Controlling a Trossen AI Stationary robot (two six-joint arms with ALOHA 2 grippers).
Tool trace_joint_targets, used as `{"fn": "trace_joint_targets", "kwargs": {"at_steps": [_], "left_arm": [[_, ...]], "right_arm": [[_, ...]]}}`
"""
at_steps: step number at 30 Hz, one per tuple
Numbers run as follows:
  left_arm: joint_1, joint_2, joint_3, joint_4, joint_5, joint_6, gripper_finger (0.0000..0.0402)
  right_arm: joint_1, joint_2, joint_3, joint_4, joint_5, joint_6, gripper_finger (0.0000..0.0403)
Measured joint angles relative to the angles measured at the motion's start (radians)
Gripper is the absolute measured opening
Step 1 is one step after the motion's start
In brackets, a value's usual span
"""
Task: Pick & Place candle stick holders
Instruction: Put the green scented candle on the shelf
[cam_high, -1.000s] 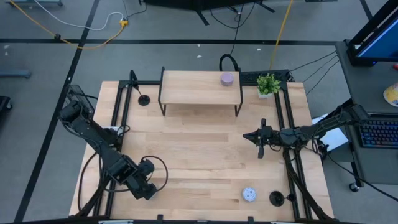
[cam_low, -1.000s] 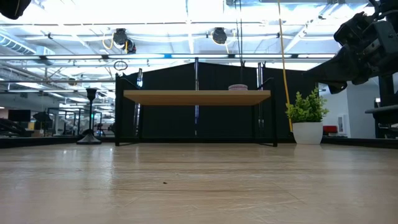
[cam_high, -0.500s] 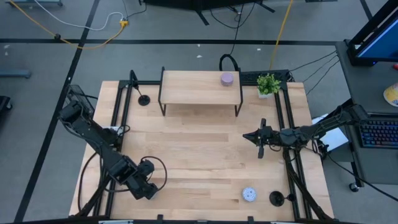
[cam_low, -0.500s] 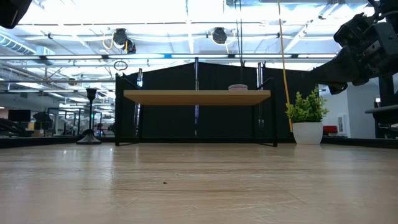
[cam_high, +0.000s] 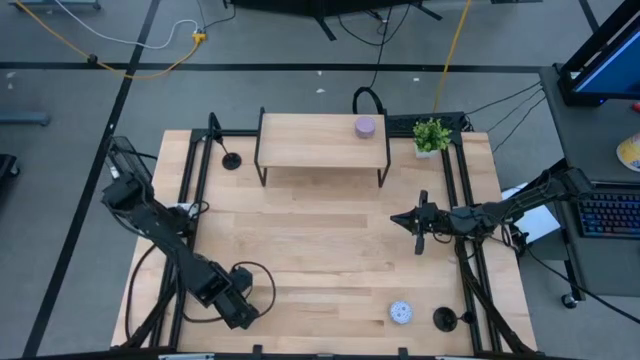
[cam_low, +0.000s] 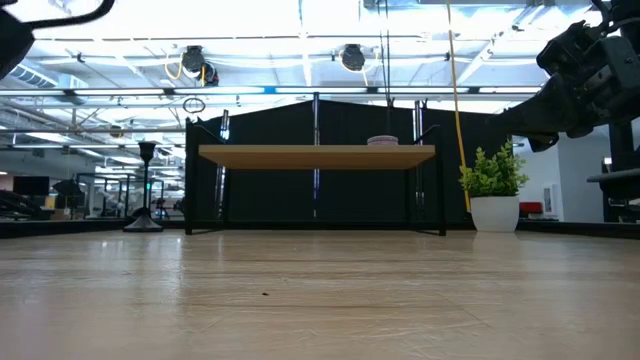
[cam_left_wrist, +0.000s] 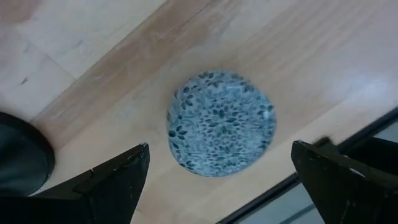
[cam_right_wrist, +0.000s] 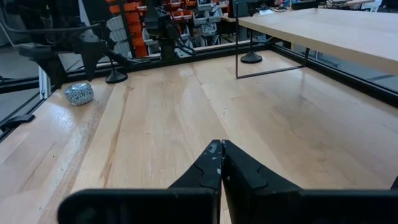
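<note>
Hovering the empty, wide-open left hand (cam_left_wrist: 219, 147) over a patterned puck (cam_left_wrist: 221, 121) at the counter's (cam_high: 320, 250) front-left corner, just beside a black candle stick holder (cam_right_wrist: 116, 76), apparently approaching to pick, needing a sideways shift onto its stem, and parking the closed, empty right hand (cam_high: 400, 218) opposite.

No readable text, label, brand, number or sign is to be found in any view. The patterned puck (cam_left_wrist: 221, 122) carries only a leaf-like print, and the shelving (cam_right_wrist: 193, 18) in the room beyond is perhaps labelled, though nothing can be made out.
</note>
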Motion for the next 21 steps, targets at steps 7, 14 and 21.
{"fn": "trace_joint_targets", "kwargs": {"at_steps": [7, 14, 21], "left_arm": [[0.0, 0.024, 0.0, 0.015, -0.026, 0.001, 0.0399], [0.0, 0.036, 0.0, 0.015, -0.048, 0.001, 0.0399], [0.0, 0.101, 0.0, 0.063, 0.012, 0.002, 0.0399]], "right_arm": [[-0.002, 0.0, 0.0, 0.0, 0.0, 0.0, 0.0], [-0.002, 0.0, 0.0, 0.0, 0.0, 0.0, 0.0], [-0.002, 0.0, 0.0, 0.0, 0.0, 0.0, 0.0]]}}
